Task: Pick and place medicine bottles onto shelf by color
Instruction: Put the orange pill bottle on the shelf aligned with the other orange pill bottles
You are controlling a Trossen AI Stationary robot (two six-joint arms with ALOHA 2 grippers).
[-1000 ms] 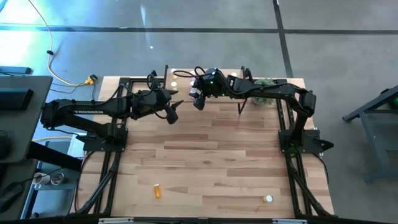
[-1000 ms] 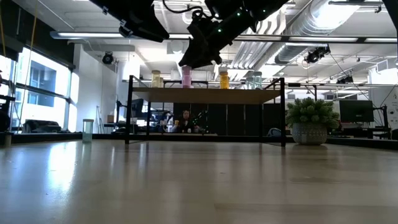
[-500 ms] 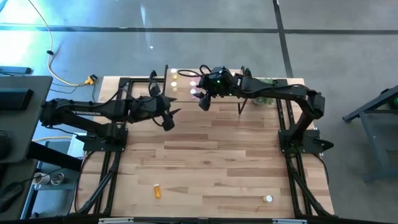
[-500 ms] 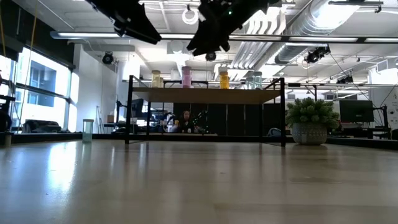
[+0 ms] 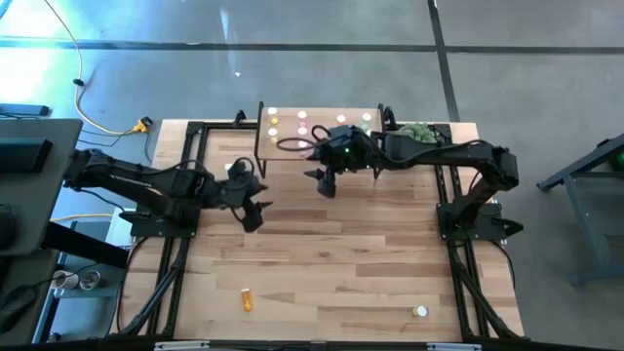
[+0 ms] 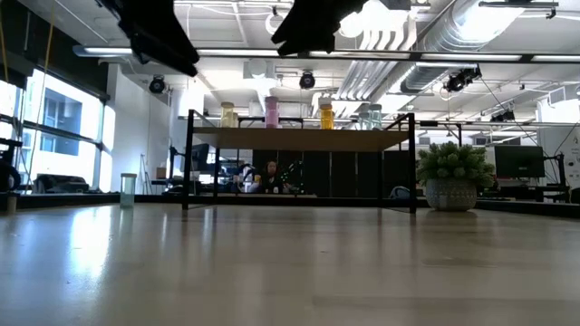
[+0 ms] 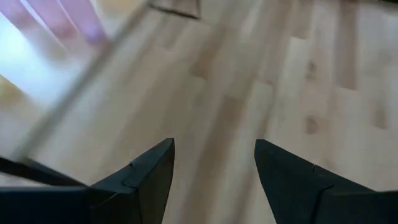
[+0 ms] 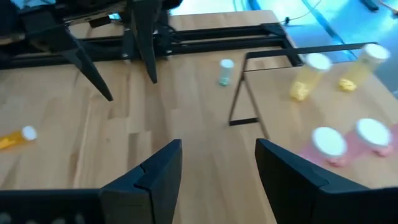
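Observation:
The shelf [image 5: 322, 124] stands at the table's far edge on thin black legs. On it stand yellow bottles [image 8: 308, 74], pink bottles [image 8: 329, 146] and, in the low view, an orange one [image 6: 325, 115]. A green bottle [image 8: 225, 70] stands upright on the table left of the shelf. An orange bottle [image 5: 247, 299] lies on its side near the front left, and a white-capped bottle [image 5: 420, 312] sits near the front right. My left gripper [image 5: 252, 214] hangs open over bare wood, left of centre. My right gripper [image 5: 327, 187] hangs open just in front of the shelf. Both are empty.
A green potted plant [image 5: 414, 132] stands at the shelf's right end. The black arm frames [image 5: 171, 253] run along both side edges of the table. Bare wood lies between the shelf and the two front bottles.
Both grippers have drawn back from the shelf, open and empty throughout. The left one has swung toward the table's near and left edges. The right one has moved toward the near edge and a little right, rising as it went.

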